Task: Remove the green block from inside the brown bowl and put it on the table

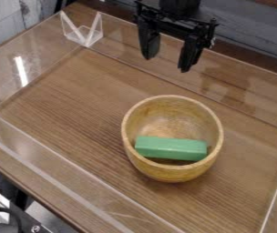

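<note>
Because it lies flat against the near inner wall of the brown bowl [174, 138], the green block [171, 149] is reachable only from above; farther back over the tabletop [68, 100], the gripper [174, 50] hangs with fingers [146, 41] apart, empty.

Green block [171, 149]: bright, even green, no markings; lower centre-right of the frame.

Brown bowl [173, 138]: light tan wood, faint darker grain on the inner wall, rim paler and yellowish (outer wall at the bottom edge shades to a deeper honey).

Table [80, 100]: mid-brown wood grain, darker streaks running diagonally from upper left to lower right; pale glare patches toward the upper right.

Acrylic walls [25, 68]: clear, edges showing as white lines; a colourless bracket [83, 29] at upper left.

Gripper [175, 47]: black throughout, top centre, matte, unpatterned.
</note>
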You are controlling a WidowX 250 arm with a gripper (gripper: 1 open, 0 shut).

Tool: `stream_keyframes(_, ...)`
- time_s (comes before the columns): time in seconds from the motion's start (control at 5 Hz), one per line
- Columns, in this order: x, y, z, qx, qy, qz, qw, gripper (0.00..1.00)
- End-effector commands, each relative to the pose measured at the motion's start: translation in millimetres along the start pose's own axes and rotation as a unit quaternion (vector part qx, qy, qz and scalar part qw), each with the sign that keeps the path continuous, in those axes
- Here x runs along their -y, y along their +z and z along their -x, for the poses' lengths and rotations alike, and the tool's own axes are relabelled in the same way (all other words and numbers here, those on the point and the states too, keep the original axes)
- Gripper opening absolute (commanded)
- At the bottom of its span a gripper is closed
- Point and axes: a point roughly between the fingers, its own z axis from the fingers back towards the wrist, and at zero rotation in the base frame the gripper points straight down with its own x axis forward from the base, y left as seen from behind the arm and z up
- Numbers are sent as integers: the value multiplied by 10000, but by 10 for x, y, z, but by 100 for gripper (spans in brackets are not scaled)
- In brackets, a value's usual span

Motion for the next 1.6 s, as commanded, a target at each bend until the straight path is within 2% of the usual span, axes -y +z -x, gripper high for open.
stream_keyframes(0.0, 163, -160, 158, -131, -1245, -40, 9921, 100)
stream_keyframes(0.2, 358, -364, 388, -215, -2471, -89, 9687, 100)
stream_keyframes(0.4, 477, -535, 500, -60, -3262, -238, 9450, 100)
stream_keyframes(0.6, 518, -666, 572, 64, -3561, -342, 9338, 100)
stream_keyframes(0.8, 508, -732, 594, 143, -3876, -381, 9209, 100)
stream_keyframes(1.0, 501, -755, 592, 198, -3867, -346, 9213, 0)
stream_keyframes(1.4, 487, -728, 595, 266, -3809, -225, 9240, 0)
